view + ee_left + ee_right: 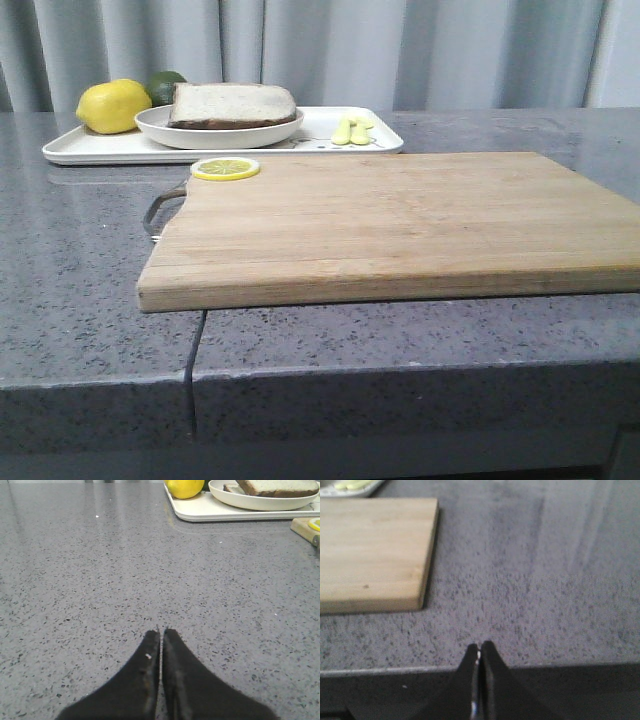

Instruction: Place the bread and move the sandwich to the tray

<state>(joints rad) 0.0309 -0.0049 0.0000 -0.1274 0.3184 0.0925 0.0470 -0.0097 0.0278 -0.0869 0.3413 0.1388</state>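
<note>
At the back left lies the white tray (100, 148), and a round white dish (200, 135) stands on it. The sandwich (232, 104) rests in the dish with a thick slice of bread (277, 486) on top; a thinner slice (232, 488) shows under it, and no egg is visible. Neither gripper appears in the front view. My left gripper (161, 630) is shut and empty over bare grey counter, well short of the tray (200, 512). Shut and empty too, my right gripper (480, 645) hangs at the counter's front edge, beside the cutting board's corner (420, 595).
A large wooden cutting board (400, 220) fills the middle of the counter, with a lemon slice (225, 168) on its far left corner and a metal handle (160, 205) at its left end. A lemon (113, 106), a lime (165, 85) and small yellow pieces (352, 130) share the tray.
</note>
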